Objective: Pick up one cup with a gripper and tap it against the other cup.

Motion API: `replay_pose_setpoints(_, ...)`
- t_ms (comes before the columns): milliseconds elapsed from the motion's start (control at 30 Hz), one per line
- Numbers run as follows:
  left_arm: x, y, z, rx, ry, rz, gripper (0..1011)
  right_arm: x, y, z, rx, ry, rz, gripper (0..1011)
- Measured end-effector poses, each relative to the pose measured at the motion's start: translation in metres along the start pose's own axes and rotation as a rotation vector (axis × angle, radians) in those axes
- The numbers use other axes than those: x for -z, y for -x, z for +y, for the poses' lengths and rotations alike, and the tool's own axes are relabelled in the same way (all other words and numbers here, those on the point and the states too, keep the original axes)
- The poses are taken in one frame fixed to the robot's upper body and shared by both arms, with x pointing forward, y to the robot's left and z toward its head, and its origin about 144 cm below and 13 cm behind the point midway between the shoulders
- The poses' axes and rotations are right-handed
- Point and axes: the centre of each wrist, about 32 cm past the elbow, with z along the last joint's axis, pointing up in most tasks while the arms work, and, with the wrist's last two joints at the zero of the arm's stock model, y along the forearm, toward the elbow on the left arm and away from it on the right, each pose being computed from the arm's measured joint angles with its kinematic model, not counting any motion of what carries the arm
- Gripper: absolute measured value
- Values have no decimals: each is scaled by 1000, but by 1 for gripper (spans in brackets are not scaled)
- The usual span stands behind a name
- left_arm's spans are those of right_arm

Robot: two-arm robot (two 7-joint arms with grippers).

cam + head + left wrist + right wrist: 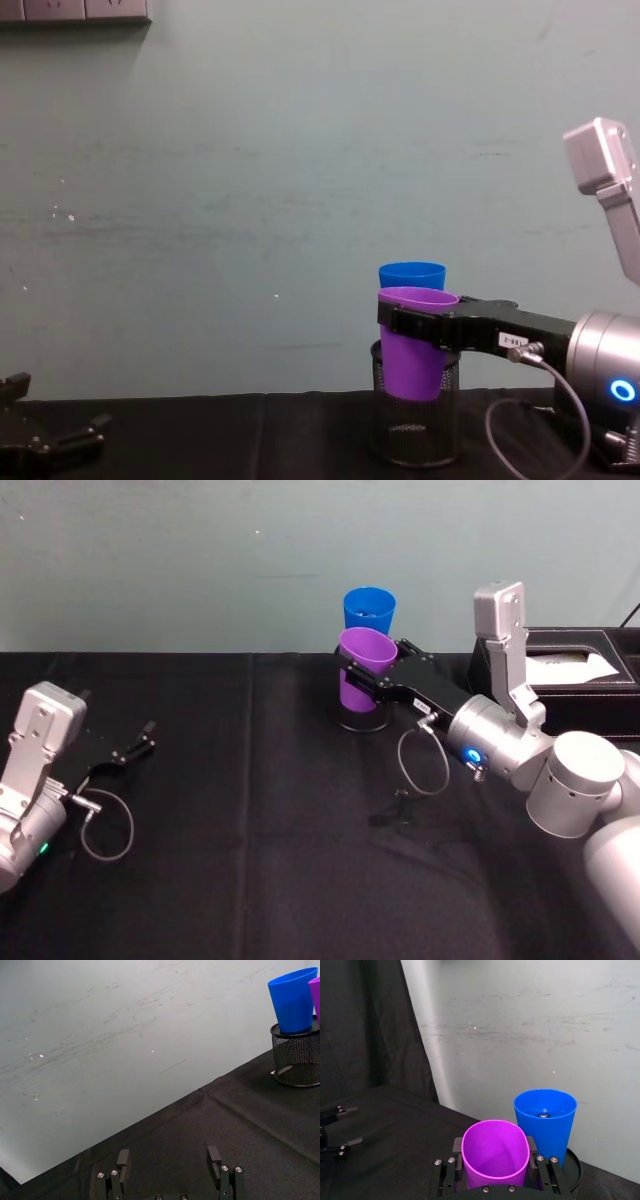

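Pale teal wall (200, 560) across the top of frame, black-clothed bench (250, 860) below. At centre of head view: purple cup (362, 652), pinched by its sides in the right claw (372, 668), rim up, slightly tilted. Just above it in frame: blue cup (369, 608), upright, seated on a black mesh holder (415, 445). At lower left: left claw (148, 737), spread wide, idle a little above the bench, well apart from both cups. At right edge: black box (555, 670), not involved.

Step in hand, by judgement: pick-up done, approach near its end, tap itself due. Cannot tell contact between the cups; touching or just beside. Next, probably: a short, light push of purple wall against blue wall, grip kept firm, nothing hard enough to rock the holder.

Views compared:
- From chest view, centre right: height. Purple base hanging in front of the mesh, off the bench; purple rim a little below blue rim.
- From right wrist view: both mouths from above, fingers (456, 1146) on either side of purple, rim looking a little squeezed out of round.
- From left wrist view, upper right corner: blue cup plainly standing on the holder, sliver of purple at the edge; own fingers apart along the bottom.
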Motion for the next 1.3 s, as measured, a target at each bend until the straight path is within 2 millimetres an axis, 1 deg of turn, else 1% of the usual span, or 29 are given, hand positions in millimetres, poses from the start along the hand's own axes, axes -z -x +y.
replay_pose_setpoints(667, 0, 0, 0, 0, 0, 0, 1000, -5, 18, -25, -17, -6, -39, 717)
replay_pose_setpoints(933, 0, 0, 0, 0, 0, 0, 1000, -8, 27, -39, -32, -7, -45, 717)
replay_pose_setpoints(1300, 0, 0, 0, 0, 0, 0, 1000, -10, 33, -53, -37, -8, -50, 717)
